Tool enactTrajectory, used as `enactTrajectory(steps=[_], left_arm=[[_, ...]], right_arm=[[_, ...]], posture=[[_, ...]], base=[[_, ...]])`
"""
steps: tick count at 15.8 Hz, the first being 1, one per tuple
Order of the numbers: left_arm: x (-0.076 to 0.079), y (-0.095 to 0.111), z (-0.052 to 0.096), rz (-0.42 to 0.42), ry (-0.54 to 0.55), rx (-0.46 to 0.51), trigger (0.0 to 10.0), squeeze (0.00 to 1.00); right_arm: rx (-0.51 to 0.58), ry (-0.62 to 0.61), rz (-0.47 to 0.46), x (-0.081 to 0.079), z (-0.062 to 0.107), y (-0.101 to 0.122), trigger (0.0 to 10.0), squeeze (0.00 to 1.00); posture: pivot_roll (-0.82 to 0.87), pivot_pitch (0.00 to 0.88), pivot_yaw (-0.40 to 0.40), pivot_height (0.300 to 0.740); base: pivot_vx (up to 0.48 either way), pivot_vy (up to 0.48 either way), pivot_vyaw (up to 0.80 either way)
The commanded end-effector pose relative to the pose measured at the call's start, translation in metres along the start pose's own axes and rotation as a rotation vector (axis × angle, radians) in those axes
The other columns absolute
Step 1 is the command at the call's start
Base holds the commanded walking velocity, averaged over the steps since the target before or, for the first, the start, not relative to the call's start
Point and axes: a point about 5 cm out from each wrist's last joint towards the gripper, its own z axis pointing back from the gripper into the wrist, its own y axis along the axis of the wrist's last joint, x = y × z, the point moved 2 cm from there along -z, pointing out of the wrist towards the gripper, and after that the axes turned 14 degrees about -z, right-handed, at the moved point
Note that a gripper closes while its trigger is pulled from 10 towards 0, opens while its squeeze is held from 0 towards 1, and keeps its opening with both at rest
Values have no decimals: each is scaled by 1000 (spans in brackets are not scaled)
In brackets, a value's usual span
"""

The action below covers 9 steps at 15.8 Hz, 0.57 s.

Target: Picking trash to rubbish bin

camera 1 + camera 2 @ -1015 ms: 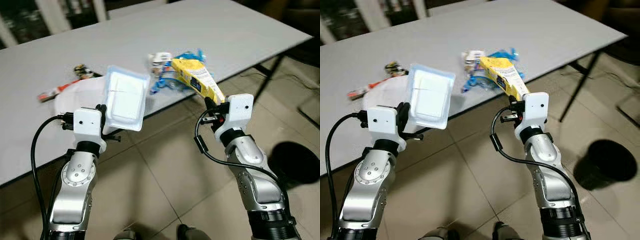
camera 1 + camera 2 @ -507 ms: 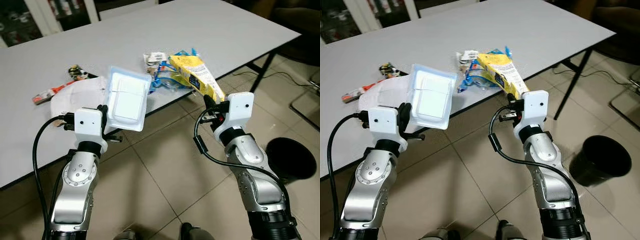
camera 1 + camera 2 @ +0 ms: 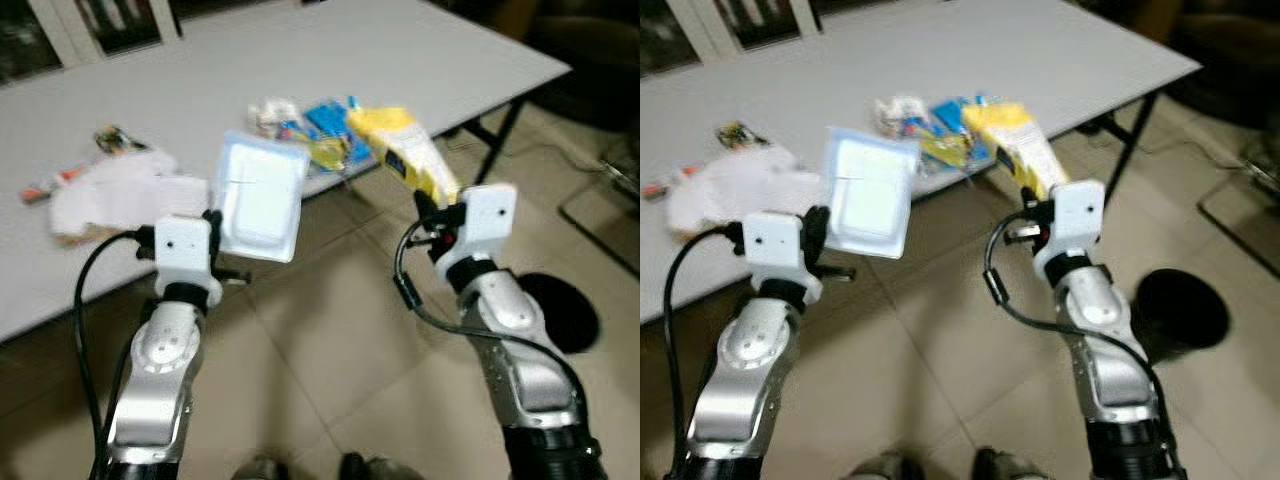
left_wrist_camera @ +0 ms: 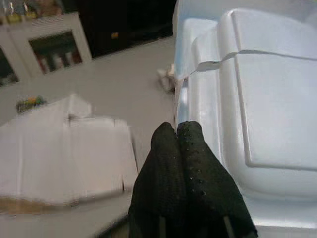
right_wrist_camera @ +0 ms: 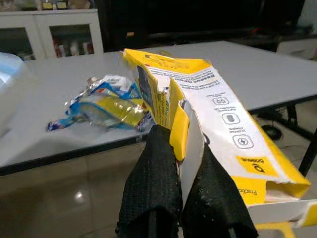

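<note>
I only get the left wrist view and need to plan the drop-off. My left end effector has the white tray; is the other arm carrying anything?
Observer: Yes. The right end effector is shut on a yellow carton, torn open, held up off the table.
Operator: I see no bin. Is one nearby?
Observer: A black rubbish bin stands on the tiled floor to the robot's right, beside the table leg.
Operator: Anything left on the table besides the white paper I see?
Observer: Blue and yellow wrappers lie near the table's front edge, between the white tray and the yellow carton as the head views show them.
</note>
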Motion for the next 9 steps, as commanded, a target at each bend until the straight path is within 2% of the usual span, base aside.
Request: enactTrajectory(steps=[1,9], left_arm=[[-2,0,1,2,2,-3,10000,0],[0,-2,2,6,0,-13,10000,0]], right_arm=[[-15,18,11,-5,1,-2,10000,0],[-22,29,12,-5,3,-1,10000,0]], posture=[[-75,139,53,740],[-81,150,50,740]], base=[[0,-428,0],[0,-403,0]])
